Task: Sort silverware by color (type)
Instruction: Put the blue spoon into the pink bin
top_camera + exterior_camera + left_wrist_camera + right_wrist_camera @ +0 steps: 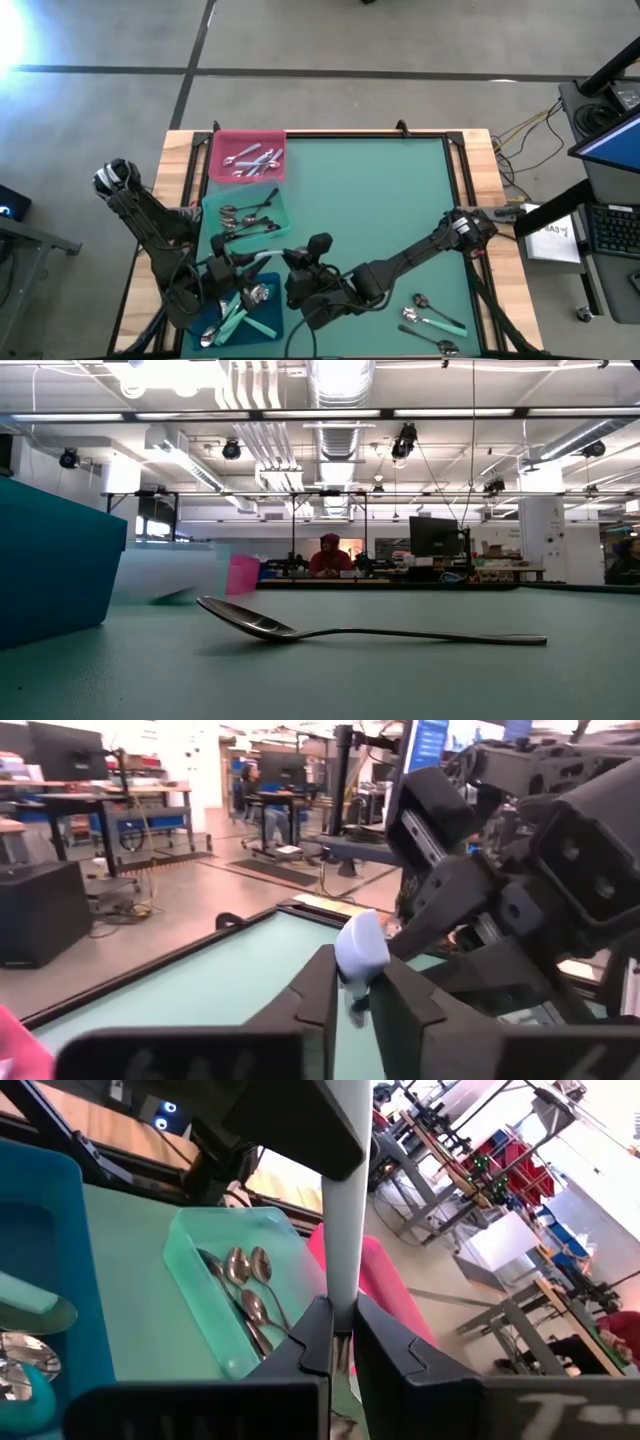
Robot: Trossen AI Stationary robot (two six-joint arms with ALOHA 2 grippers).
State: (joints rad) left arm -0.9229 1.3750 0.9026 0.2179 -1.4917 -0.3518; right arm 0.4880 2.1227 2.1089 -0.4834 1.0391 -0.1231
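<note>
Right gripper (338,1342): jaws closed tight on the pale mint handle of a teal-handled utensil (346,1190), held roughly level, lower centre of the high view. Left gripper (352,1005): jaws pinched on the other end of that same handle, a hand-over between the arms just right of the blue tray (268,318).

Sorted so far, by appearance:
- pink tray (247,140), upper left: pale-handled pieces.
- green tray (284,215), below it: several spoons.
- blue tray, lower left: teal-handled pieces.

Left: loose silverware (430,316) at lower right of the mat, plus one spoon (300,628) lying close in the low view. Judged past halfway.
</note>
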